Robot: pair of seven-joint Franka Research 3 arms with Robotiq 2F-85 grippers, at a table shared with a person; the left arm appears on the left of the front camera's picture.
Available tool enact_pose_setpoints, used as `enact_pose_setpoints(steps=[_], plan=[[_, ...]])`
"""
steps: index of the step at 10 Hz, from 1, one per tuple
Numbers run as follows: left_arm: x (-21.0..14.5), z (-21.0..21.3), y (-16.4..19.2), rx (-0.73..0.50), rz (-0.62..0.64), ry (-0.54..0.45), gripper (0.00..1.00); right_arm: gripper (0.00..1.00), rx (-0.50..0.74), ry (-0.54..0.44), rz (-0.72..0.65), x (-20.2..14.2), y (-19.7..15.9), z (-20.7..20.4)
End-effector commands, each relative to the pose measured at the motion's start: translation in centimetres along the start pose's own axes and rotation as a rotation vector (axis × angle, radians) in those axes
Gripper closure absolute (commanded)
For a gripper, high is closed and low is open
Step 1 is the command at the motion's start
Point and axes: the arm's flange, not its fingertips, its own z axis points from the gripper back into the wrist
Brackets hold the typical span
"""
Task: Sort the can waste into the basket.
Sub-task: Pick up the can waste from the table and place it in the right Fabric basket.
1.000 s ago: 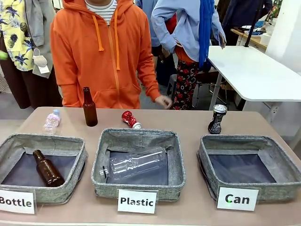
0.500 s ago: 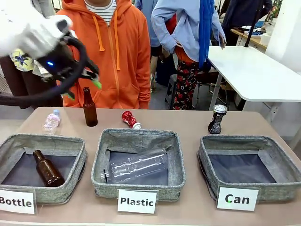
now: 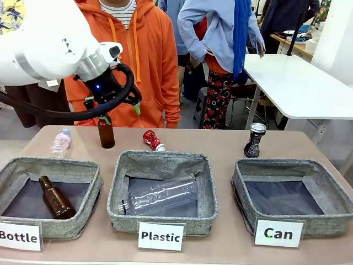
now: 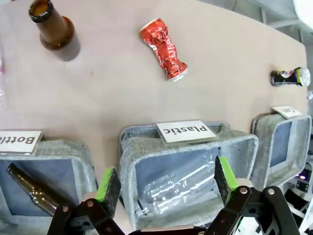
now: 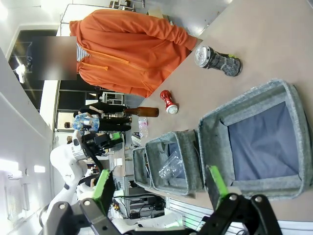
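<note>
The left gripper [image 3: 121,113] hangs over the left part of the table, in front of and to the right of the standing brown glass bottle [image 3: 105,132], with its jaws wide open and nothing between them. The crushed red can [image 3: 153,139] lies just behind the "Plastic" basket [image 3: 198,221], and the black-blue can [image 3: 254,140] stands upright just behind the "Can" basket [image 3: 325,223]. The right gripper [image 5: 159,182] is also wide open and holds nothing.

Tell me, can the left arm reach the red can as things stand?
Probably yes: the open left gripper hangs above the table, and the red can lies bare, apart from the standing brown bottle.
</note>
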Motion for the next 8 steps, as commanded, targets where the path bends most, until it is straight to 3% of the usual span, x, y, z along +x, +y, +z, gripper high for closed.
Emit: enact_pose_setpoints(steps=[1, 2, 3, 4, 5, 8], plan=[[-1.3, 1.1, 1.1, -0.020, -0.021, -0.006, 0.00, 0.00, 0.031, -0.013, 0.023, 0.2, -0.1, -0.1], [0.0, 0.0, 0.0, 0.000, 0.000, 0.000, 0.00, 0.00, 0.031, -0.013, 0.023, 0.2, -0.1, -0.1], [6.2, 0.3, 2.4, -0.233, 0.037, 0.333, 0.00, 0.00, 0.031, -0.013, 0.023, 0.2, -0.1, -0.1], [9.0, -0.4, 2.5, -0.378, 0.331, 0.439, 0.00, 0.00, 0.031, -0.013, 0.023, 0.2, -0.1, -0.1], [9.1, -1.4, 1.3, -0.388, 0.385, 0.429, 0.00, 0.00, 0.031, -0.013, 0.023, 0.2, -0.1, -0.1], [8.0, -4.0, -1.6, -0.277, 0.375, 0.338, 0.00, 0.00, 0.031, -0.013, 0.023, 0.2, -0.1, -0.1]])
